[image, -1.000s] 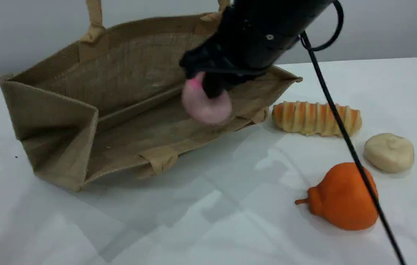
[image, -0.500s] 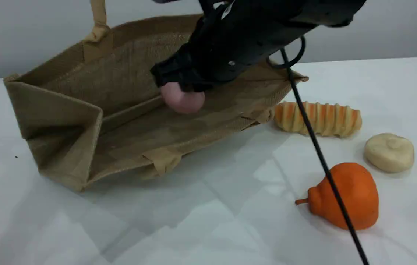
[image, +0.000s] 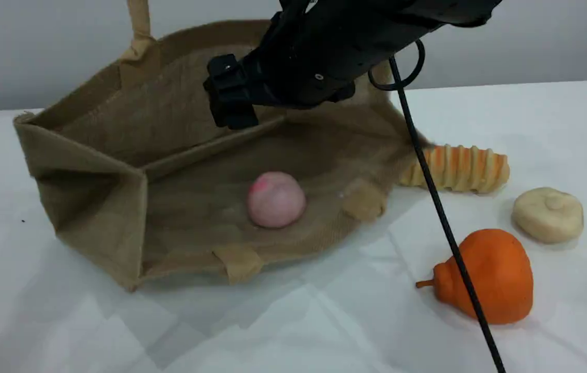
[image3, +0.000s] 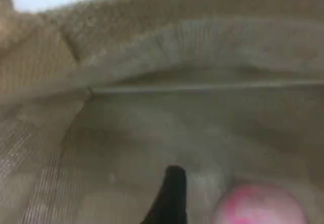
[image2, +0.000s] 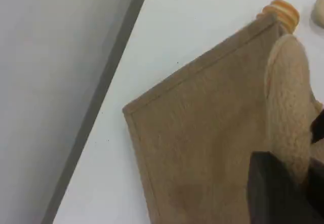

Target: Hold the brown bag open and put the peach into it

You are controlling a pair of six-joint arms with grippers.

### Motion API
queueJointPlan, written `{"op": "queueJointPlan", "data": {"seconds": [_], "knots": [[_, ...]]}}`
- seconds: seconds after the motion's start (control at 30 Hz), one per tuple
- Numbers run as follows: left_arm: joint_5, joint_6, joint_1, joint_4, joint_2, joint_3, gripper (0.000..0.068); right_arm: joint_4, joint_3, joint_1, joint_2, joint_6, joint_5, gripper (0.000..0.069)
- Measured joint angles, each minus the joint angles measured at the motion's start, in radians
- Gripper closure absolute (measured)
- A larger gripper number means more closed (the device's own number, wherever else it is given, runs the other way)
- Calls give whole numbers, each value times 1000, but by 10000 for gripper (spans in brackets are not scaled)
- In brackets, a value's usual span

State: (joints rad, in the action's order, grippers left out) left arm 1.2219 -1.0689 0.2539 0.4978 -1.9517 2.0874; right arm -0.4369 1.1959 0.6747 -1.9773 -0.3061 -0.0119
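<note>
peach [image: 275,199]: lay loose inside brown bag [image: 91,171]
right gripper [image: 231,106]: jaws spread, empty
left gripper [image2: 283,193]: pinched handle [image2: 288,102]
tip: lift right arm straight up

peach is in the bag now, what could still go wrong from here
1. The peach lies on the low front wall of the brown bag, close to the sagging rim; being round, it might roll out onto the table.
2. The right gripper hangs open inside the bag's mouth; pulling back, it could snag the burlap.
3. The left gripper holds the handle; letting go may collapse the bag onto the peach.
</note>
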Motion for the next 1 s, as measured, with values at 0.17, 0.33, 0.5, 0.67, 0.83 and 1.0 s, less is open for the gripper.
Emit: {"op": "queueJointPlan", "data": {"seconds": [0.17,0.33,0.5,0.67,0.83,1.0], "knots": [[0,0,0,0,0,0,592,22,-1,-51,64,-46,90,43],[0,0,0,-3,0,0,592,25,-1,-147,147,-70,190,87],[-1,0,0,-3,0,0,592,30,-1,-272,198,-70,272,99],[-1,0,0,-2,0,0,592,32,-1,-375,222,-70,337,99],[-1,0,0,-2,0,0,592,58,-1,-417,225,-70,349,101],[-1,1,0,1,0,0,568,75,-1,-426,225,-70,355,101]]}}
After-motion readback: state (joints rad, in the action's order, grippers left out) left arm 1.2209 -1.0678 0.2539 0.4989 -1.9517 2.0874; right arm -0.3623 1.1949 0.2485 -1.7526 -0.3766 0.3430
